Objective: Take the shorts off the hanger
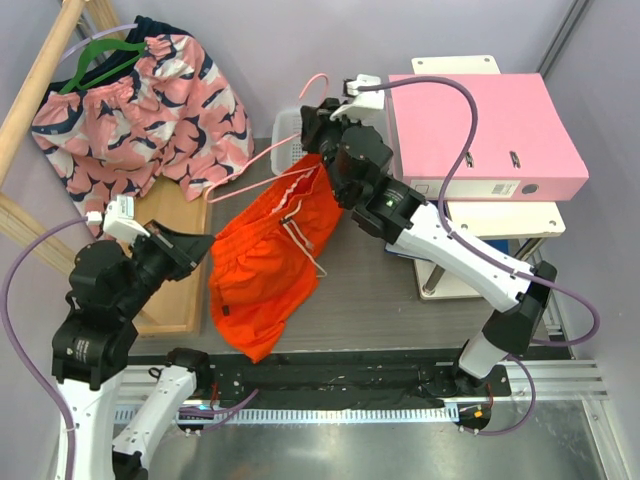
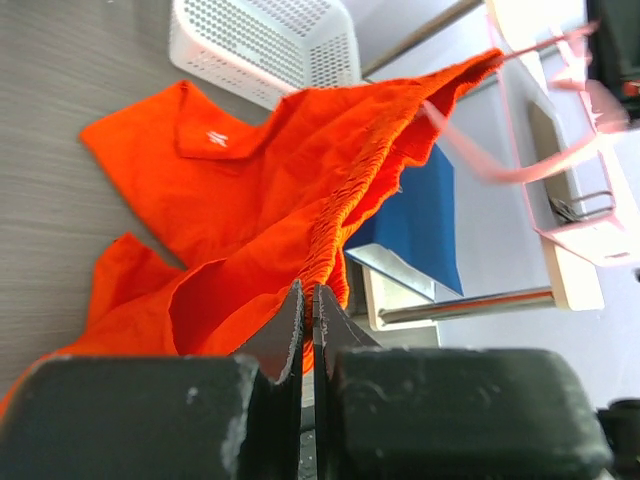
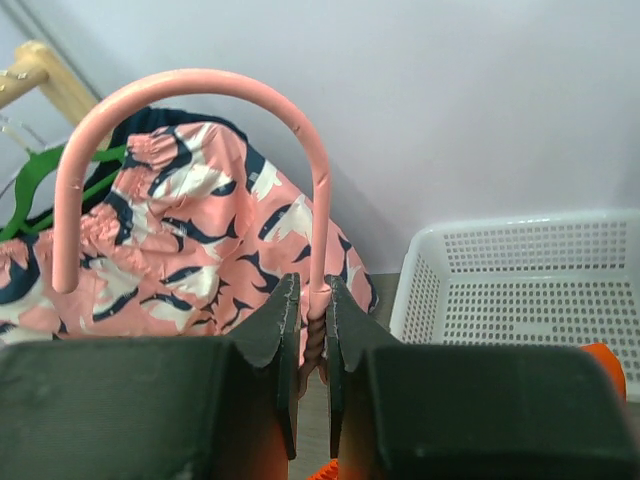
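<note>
The orange shorts (image 1: 265,260) hang from the pale pink wire hanger (image 1: 258,158), their lower part resting on the table. My right gripper (image 1: 320,112) is shut on the hanger's twisted neck just below the hook (image 3: 190,85) and holds it up, as the right wrist view shows (image 3: 312,300). My left gripper (image 1: 205,245) is shut on the gathered waistband of the shorts (image 2: 240,200), with the fabric pinched between its fingertips (image 2: 308,300). The hanger shows blurred at the upper right of the left wrist view (image 2: 560,150).
A white mesh basket (image 1: 290,125) stands behind the shorts, also in the wrist views (image 2: 270,40) (image 3: 530,280). A pink patterned garment (image 1: 140,110) hangs on a green hanger (image 1: 95,55) from a wooden rack (image 1: 35,80) at back left. A pink binder (image 1: 480,130) lies on a white shelf (image 1: 500,218) at right.
</note>
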Robot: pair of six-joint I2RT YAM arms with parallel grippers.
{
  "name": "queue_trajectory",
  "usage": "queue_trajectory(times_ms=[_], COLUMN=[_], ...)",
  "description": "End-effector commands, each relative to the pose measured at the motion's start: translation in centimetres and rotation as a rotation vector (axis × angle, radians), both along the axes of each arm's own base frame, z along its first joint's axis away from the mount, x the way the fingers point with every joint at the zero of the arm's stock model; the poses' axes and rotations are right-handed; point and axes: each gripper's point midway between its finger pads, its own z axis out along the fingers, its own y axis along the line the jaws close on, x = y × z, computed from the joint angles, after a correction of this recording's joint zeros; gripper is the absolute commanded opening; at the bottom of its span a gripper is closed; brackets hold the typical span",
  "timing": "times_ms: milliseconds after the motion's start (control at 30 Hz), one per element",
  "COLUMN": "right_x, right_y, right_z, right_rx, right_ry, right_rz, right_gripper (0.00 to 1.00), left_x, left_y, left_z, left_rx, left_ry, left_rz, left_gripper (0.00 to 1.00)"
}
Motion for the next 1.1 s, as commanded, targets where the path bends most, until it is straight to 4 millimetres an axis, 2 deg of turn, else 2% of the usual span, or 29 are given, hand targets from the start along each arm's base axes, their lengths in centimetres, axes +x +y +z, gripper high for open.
queue_trajectory(times_ms=[0, 100, 133, 200, 233, 267, 300, 367, 400, 433, 467, 533, 567, 600, 633, 700, 833, 933, 1000, 1033, 1067], right_x=[-1.3, -2.9, -3.8, -5.5, -6.5, -7.5, -8.5, -10.4, -10.7, -11.1, -11.0, -10.7, -11.3, -11.3, -11.3, -11.8, -12.1, -12.3, -12.1, -12.1, -12.2], right_y=[-4.3, -3.0, -1.9, -0.8, 0.4, 1.3, 1.8, 2.7, 2.9, 2.5, 2.1, 1.2, 0.0, -1.1, -1.4, -3.0, -4.5, -5.3, -5.2, -5.2, -5.1], right_z=[5.0, 6.0, 6.6, 7.2, 6.9, 7.0, 8.0, 8.4, 8.5, 9.4, 9.4, 8.5, 9.3, 9.3, 8.8, 9.2, 8.8, 9.4, 9.1, 9.2, 9.3], right_rx=[0.329, 0.426, 0.486, 0.555, 0.585, 0.664, 0.721, 0.741, 0.723, 0.712, 0.695, 0.637, 0.637, 0.622, 0.608, 0.592, 0.533, 0.522, 0.507, 0.501, 0.493], right_ry=[-0.019, 0.023, 0.051, 0.09, 0.132, 0.189, 0.182, 0.198, 0.196, 0.179, 0.173, 0.165, 0.138, 0.116, 0.117, 0.09, 0.073, 0.046, 0.053, 0.05, 0.048], right_rz=[-0.031, 0.109, 0.204, 0.326, 0.41, 0.485, 0.562, 0.68, 0.694, 0.701, 0.678, 0.623, 0.61, 0.572, 0.559, 0.529, 0.483, 0.466, 0.453, 0.455, 0.459], right_gripper=[0.01, 0.01, 0.01, 0.01, 0.01, 0.01, 0.01, 0.01, 0.01, 0.01, 0.01, 0.01, 0.01, 0.01, 0.01, 0.01, 0.01, 0.01, 0.01, 0.01, 0.01], left_x=[0.8, 1.6, 1.9, 2.9, 3.3, 3.9, 5.0, 6.1, 7.5, 7.8, 8.2, 9.3, 9.2, 9.2, 8.7, 7.7, 3.9, 2.4, 3.1, 3.8, 5.4], left_y=[0.7, 0.3, 0.2, -0.2, -0.5, -0.8, -1.4, -2.5, -3.0, -3.9, -4.2, -4.8, -4.7, -4.5, -4.2, -2.7, -0.7, -2.1, -3.5, -4.1, -4.7], left_z=[-0.1, 0.4, 0.6, 1.3, 1.5, 2.2, 1.9, 2.8, 2.3, 3.0, 4.2, 4.9, 6.6, 7.4, 8.5, 10.9, 14.8, 16.7, 16.5, 16.3, 15.3], left_rx=[-0.008, -0.015, -0.019, -0.032, -0.042, -0.057, -0.067, -0.114, -0.124, -0.146, -0.163, -0.165, -0.154, -0.145, -0.134, -0.092, -0.069, -0.127, -0.171, -0.199, -0.205], left_ry=[-0.006, -0.022, -0.029, -0.048, -0.05, -0.075, -0.057, -0.059, -0.026, -0.04, -0.053, -0.053, -0.098, -0.122, -0.156, -0.253, -0.405, -0.458, -0.438, -0.429, -0.386], left_rz=[0.055, 0.045, 0.04, 0.031, 0.019, 0.01, -0.004, -0.045, -0.057, -0.1, -0.112, -0.133, -0.134, -0.126, -0.115, -0.046, 0.011, -0.082, -0.151, -0.171, -0.188], left_gripper=[0.0, 0.0, 0.0, 0.0, 0.0, 0.0, 0.0, 0.0, 0.0, 0.0, 0.0, 0.0, 0.0, 0.0, 0.0, 0.0, 0.0, 0.0, 0.01, 0.0, 0.0])
